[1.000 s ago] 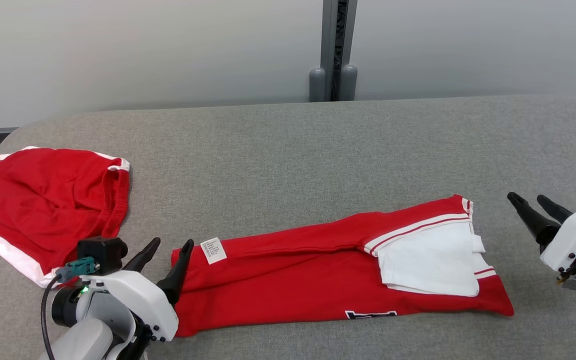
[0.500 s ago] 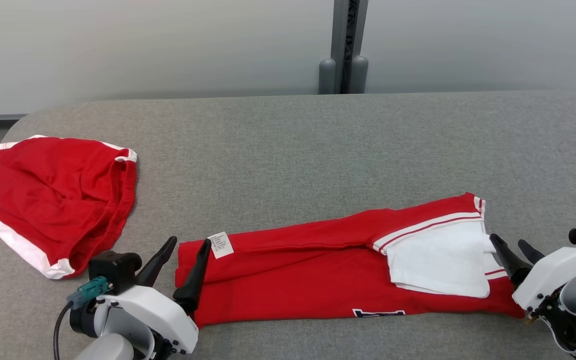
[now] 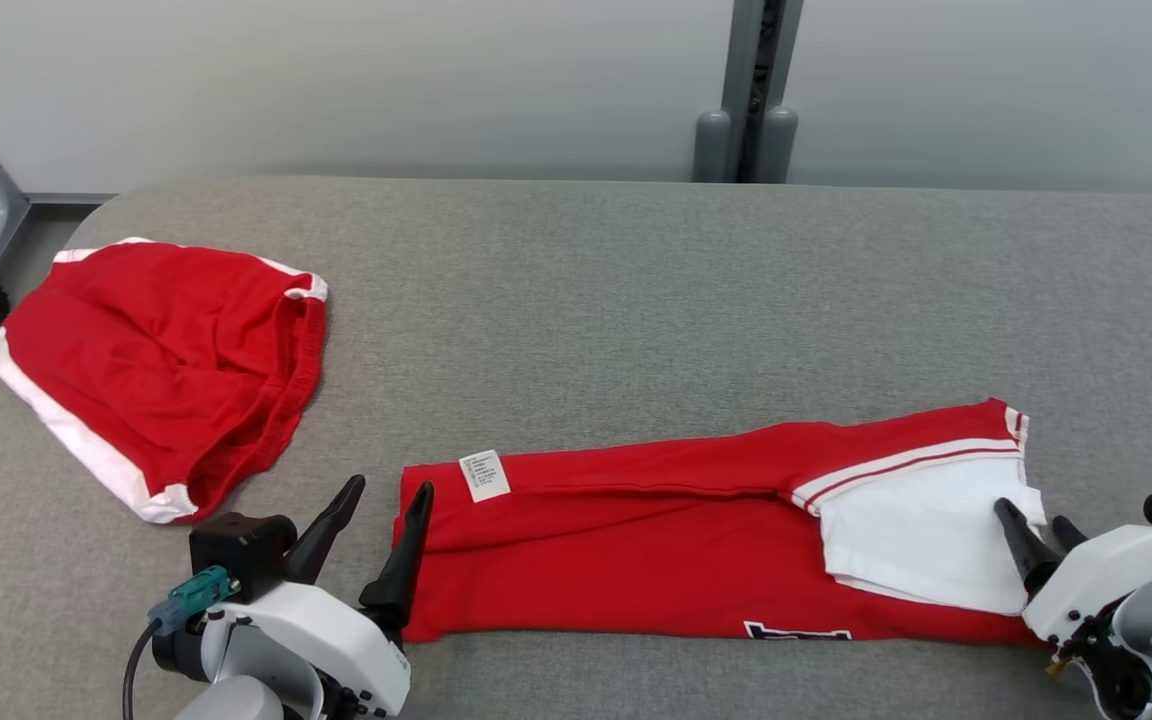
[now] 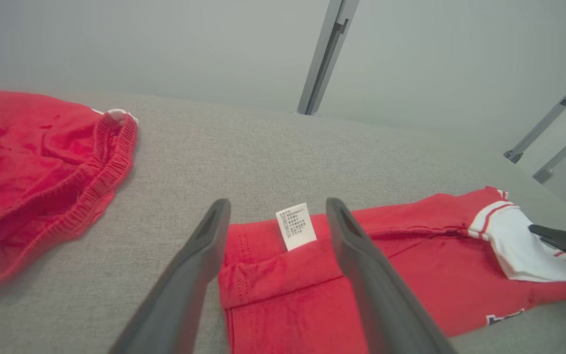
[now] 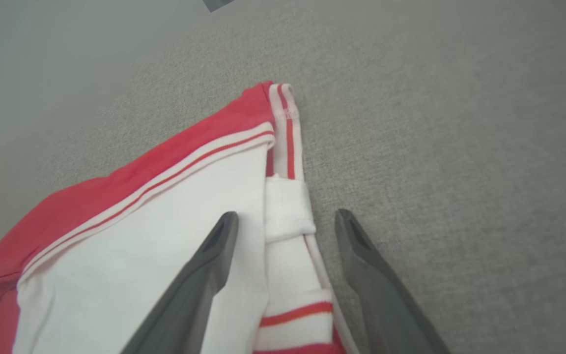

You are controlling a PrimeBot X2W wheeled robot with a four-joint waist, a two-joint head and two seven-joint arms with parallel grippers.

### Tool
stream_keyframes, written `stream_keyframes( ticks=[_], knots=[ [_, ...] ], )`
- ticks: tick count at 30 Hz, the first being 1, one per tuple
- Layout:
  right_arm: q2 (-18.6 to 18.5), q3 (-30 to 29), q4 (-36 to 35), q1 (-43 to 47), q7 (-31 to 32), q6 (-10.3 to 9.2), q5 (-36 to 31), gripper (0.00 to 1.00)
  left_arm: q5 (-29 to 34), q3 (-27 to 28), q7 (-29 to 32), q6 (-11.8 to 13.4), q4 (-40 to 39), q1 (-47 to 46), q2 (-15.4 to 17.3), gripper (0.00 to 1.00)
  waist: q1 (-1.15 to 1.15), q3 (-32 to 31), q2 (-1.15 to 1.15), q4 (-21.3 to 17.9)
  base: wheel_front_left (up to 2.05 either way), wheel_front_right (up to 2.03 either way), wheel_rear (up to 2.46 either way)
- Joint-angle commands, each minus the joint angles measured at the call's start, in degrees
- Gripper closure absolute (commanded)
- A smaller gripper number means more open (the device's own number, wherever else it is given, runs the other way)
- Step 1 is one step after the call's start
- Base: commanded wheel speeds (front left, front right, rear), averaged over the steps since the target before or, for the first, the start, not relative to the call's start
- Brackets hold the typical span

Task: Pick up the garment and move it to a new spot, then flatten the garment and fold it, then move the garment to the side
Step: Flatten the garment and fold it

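While the folded red-and-white cloth garment (image 3: 656, 560) stretches across the frame's lower middle, both claws gape wide with nothing in them. Left gripper (image 3: 389, 490) sits at its lower-left end, right gripper (image 3: 1031, 513) at its white lower-right end.

Soft, even, diffuse light is spread over the grey table (image 3: 636, 300); only a thin shadow is cast along the near edge of the folded red garment (image 3: 636, 560). In the left wrist view, the margins are bowed and softened by the wide lens.

Red garment (image 3: 636, 560) with white striped sleeve, red white-trimmed shorts (image 3: 156, 370), grey table (image 3: 586, 300).
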Motion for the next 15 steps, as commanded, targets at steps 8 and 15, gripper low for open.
stream_keyframes(
  ticks=[8, 15],
  knots=[
    [2.00, -0.67, 4.90, 2.47, 2.04, -0.06, 2.23, 0.00, 0.53, -0.03, 0.00, 0.09, -0.30, -0.65, 0.52, 0.00, 0.00, 0.43, 0.00, 2.82, 0.00, 0.00, 0.00],
    [4.08, -0.02, 4.72, 2.79, 6.58, -0.05, 3.12, 0.00, 0.72, -0.22, 0.12, 0.45, -0.73, -0.63, 0.87, 0.00, 0.00, 0.62, 0.00, 4.04, 0.00, 0.00, 0.00]
  ],
)
